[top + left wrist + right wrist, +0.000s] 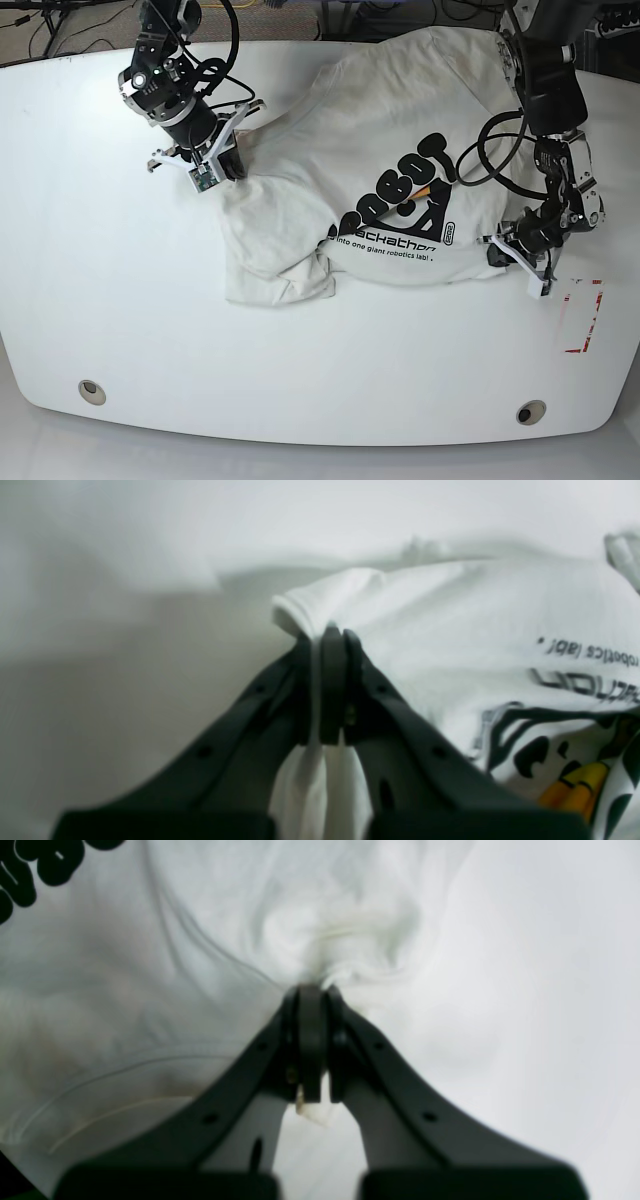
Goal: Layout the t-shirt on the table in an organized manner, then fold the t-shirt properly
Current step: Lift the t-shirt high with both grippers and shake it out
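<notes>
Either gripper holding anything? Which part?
Both pinch the t-shirt: left gripper on an edge fold near the print, right gripper on bunched plain fabric.

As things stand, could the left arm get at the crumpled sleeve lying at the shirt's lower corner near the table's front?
Probably not yet. The left pincer is shut on the t-shirt at the opposite edge; the crumpled sleeve lies uncovered across the table, but the pincer would first have to let go.
</notes>
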`<state>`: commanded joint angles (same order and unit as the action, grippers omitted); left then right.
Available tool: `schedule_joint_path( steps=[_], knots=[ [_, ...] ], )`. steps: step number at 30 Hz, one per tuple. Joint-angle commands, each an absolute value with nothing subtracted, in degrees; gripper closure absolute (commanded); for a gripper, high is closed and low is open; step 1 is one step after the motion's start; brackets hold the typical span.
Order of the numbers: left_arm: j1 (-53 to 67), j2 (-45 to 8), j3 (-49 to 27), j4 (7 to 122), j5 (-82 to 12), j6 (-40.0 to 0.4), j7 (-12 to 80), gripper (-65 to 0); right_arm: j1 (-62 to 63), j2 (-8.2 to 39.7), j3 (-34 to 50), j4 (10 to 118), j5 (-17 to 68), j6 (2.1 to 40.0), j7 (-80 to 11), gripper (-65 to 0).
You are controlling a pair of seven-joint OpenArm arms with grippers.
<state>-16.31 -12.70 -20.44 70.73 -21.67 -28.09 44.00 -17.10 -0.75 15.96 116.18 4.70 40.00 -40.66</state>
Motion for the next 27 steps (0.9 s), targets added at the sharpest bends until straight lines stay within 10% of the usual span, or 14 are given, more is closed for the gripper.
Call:
schedule_joint_path(
  steps=[27],
  knots=[
    [-25.8,-15.9,-25.2,94.7,-21.7,-23.4,50.7,0.0,9.9,9.5,15.5,113.4,-3.3,40.0,-45.3,-0.2]
  ],
)
